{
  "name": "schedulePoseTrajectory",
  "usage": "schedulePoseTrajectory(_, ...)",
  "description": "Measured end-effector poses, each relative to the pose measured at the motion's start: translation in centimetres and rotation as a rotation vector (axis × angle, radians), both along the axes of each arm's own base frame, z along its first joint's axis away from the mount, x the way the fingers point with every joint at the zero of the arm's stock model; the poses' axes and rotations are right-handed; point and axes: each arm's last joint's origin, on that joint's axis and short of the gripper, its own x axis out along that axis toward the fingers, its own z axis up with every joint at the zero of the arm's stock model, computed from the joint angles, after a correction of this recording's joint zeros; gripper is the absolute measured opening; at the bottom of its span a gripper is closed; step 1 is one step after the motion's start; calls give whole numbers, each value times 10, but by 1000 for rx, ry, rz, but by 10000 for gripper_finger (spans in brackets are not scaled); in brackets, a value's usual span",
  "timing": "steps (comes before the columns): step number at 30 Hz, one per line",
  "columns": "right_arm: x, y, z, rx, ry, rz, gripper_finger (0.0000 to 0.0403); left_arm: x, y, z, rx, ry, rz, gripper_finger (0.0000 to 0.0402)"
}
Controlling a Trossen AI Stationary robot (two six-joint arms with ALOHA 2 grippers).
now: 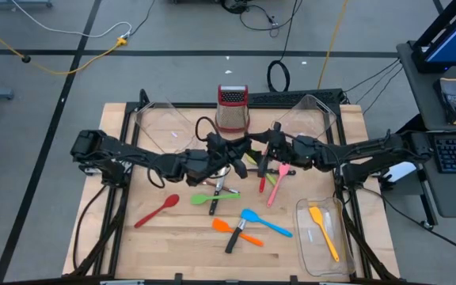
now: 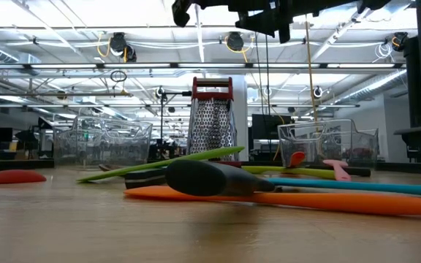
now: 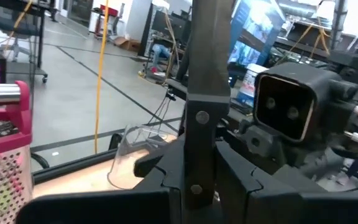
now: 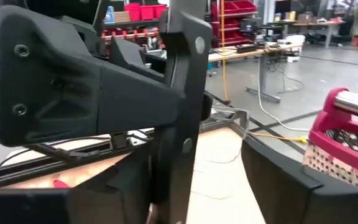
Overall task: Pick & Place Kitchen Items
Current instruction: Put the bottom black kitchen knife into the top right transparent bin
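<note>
Both arms meet just in front of the grater (image 1: 232, 108), above the tabletop (image 1: 172, 245). The left pincer (image 3: 197, 186) pinches a black-handled knife (image 3: 201, 93) by its handle. The right pincer (image 4: 194, 186) is spread around that same knife, not clearly touching it. Below, in front of the grater, lie spatulas and spoons; a yellow spatula (image 1: 323, 229) sits in a bin (image 1: 311, 253).

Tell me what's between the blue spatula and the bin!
Nothing. The high view shows only a strip of bare table between the blue spatula and the bin.
</note>
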Motion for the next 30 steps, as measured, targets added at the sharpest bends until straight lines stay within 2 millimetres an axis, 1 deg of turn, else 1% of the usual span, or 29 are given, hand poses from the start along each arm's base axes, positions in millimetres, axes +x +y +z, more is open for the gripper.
schedulePoseTrajectory(4, 0, 0, -1, 20, 8, 1, 167, 0, 0, 0, -13, -8, -5, 47)
schedulePoseTrajectory(11, 0, 1, -2, 55, 6, 9, 63, 0, 0, -1, -15, -4, -13, 47)
schedulePoseTrajectory(17, 0, 1, -3, 55, 9, 6, 62, 1, 0, -2, -13, 8, -23, 47)
schedulePoseTrajectory(19, 0, 1, -3, 58, 9, 5, 62, 1, 0, -2, -13, 11, -26, 56)
schedulePoseTrajectory(26, 0, 0, -2, 87, -4, 0, 62, 1, -1, -2, -1, 21, -39, 147)
schedulePoseTrajectory(30, 0, 0, -2, 106, -14, -6, 62, 0, -3, -1, 19, 32, -46, 189)
